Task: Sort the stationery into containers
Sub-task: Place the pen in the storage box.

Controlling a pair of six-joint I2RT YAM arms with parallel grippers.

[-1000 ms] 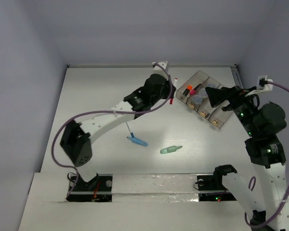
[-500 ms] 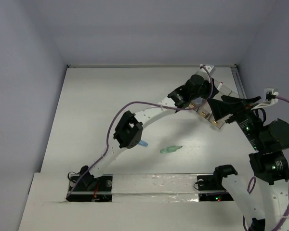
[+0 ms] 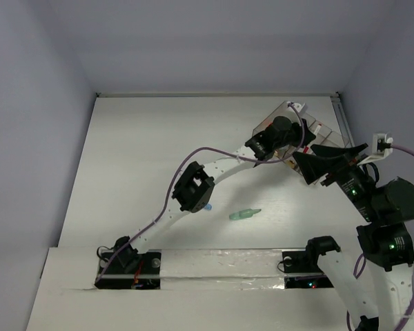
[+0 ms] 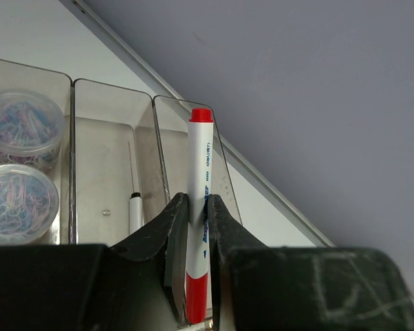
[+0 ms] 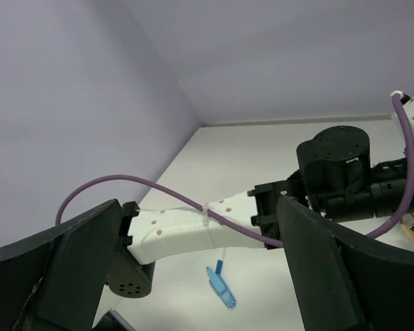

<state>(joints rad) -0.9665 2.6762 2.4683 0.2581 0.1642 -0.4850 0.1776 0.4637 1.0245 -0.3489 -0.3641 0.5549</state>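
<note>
Over the far-right tray [image 3: 284, 105], a white pen [image 4: 200, 158] with red ends is clamped in the left tool [image 4: 195, 207], which a second ago hung over mid-tabletop [image 3: 145, 152]; release into a bin is probably next. A second white pen [image 4: 133, 200] lies in the neighbouring bin, and two round pots [image 4: 21, 127] of paperclips sit beyond. Bin walls are smoky, translucent plastic. Nearer, a light-blue marker [image 5: 221, 288] and a pale-green tube [image 3: 245, 214] remain unsorted. The right tool [image 5: 199, 207] gapes, holding nothing.
</note>
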